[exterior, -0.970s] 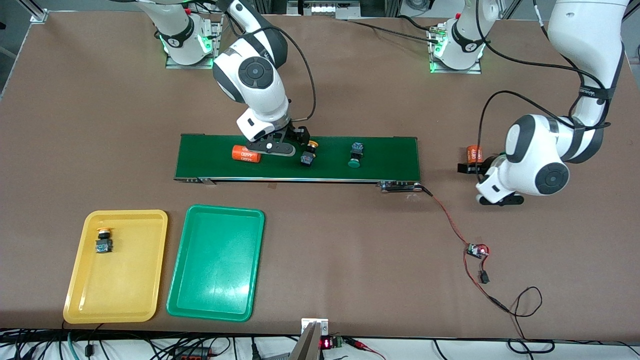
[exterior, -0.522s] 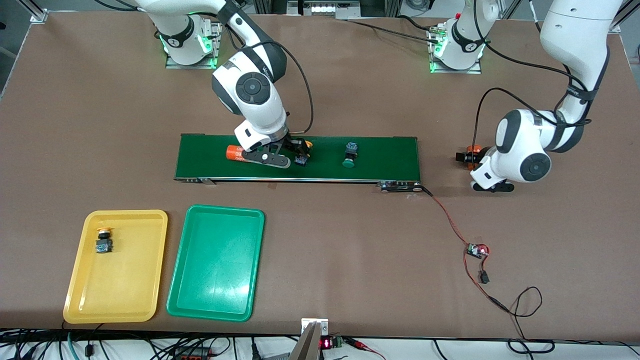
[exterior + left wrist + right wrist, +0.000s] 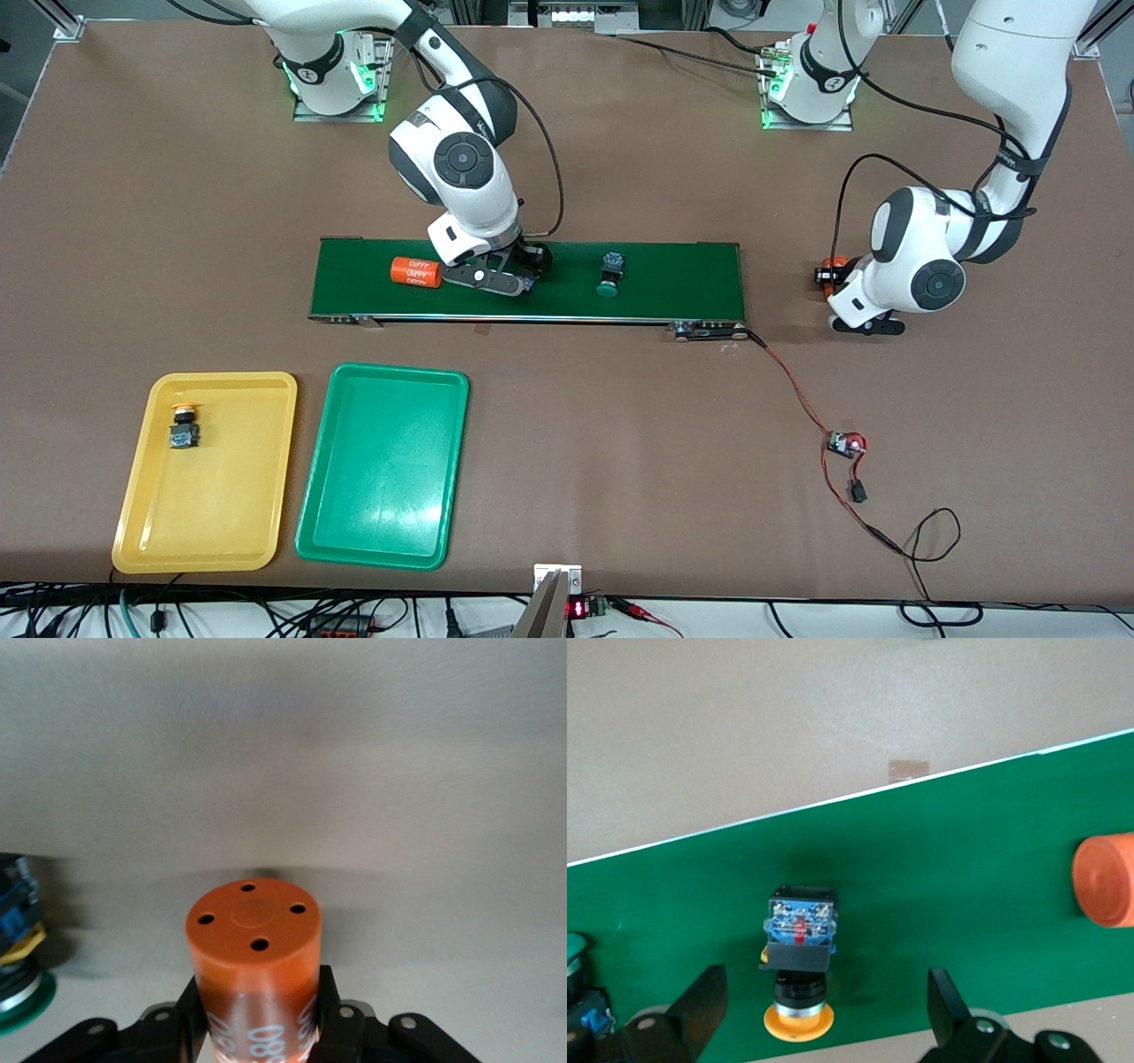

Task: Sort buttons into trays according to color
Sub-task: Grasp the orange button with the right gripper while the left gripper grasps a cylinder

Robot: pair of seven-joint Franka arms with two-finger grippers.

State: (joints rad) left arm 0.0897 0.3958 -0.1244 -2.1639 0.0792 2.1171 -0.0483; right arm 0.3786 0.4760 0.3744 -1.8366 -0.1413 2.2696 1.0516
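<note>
Left pincer (image 3: 257,1028) now clamps orange cylinder (image 3: 254,970) | right pincer (image 3: 824,1001) lowered, agape astride yellow-capped button (image 3: 799,979)

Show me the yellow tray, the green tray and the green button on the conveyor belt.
yellow tray (image 3: 239,496): front view, bare floor below the button.
green tray (image 3: 381,470): front view, bare floor.
green button (image 3: 608,287): front view, its round cap.

Right arm reaches from its base down over the belt, wrist bent; right gripper (image 3: 523,276) low over the belt's middle, fingers (image 3: 700,1005) spread wide either side of a yellow-capped button, not touching it. Left arm folded at its end of the table, left gripper (image 3: 255,1028) low, fingers clamped on an orange cylinder.
</note>
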